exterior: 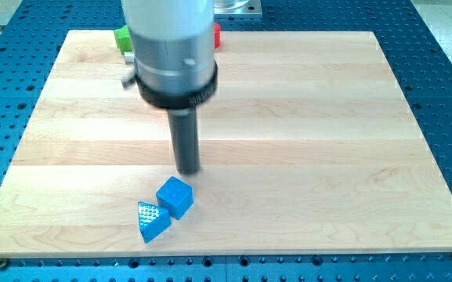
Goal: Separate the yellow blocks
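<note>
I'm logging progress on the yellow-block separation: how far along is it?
Done: nothing I can confirm; no yellow blocks show, perhaps hidden behind the arm. In hand: my tip is moving low over the board just beyond the blue cube and blue triangular block. Left: apparently the whole separation.

**Yellow blocks not in sight**

From here no yellow block can be made out. Well above the tip [188, 171], the arm's broad grey housing [171, 47] hides part of the wooden board's [327, 141] far edge, and what lies behind it cannot be told. The only blocks showing are a blue cube [175, 196] just this side of the tip, a blue triangular block [152, 222] touching that cube's lower left, and slivers of a green block [121, 37] and a red block [217, 35] either side of the housing.
</note>
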Tool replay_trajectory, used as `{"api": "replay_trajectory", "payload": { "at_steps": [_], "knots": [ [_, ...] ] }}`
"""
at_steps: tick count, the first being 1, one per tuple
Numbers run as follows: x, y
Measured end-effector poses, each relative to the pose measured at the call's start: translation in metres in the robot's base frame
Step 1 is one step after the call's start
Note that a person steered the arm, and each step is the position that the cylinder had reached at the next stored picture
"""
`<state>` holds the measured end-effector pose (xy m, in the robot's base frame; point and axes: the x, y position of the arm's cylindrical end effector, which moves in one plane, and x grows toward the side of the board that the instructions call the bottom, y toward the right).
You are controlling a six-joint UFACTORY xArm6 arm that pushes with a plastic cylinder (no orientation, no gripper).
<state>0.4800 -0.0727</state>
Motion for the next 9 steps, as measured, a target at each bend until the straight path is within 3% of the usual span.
{"api": "replay_trajectory", "payload": {
  "at_steps": [1, 2, 3, 4, 5, 6, 9],
  "knots": [
    [-0.072, -0.063],
    [-0.125, -0.064],
    [-0.146, -0.062],
    [-0.127, -0.057],
    [-0.073, -0.039],
    [-0.062, -0.026],
    [-0.151, -0.030]
  ]
}}
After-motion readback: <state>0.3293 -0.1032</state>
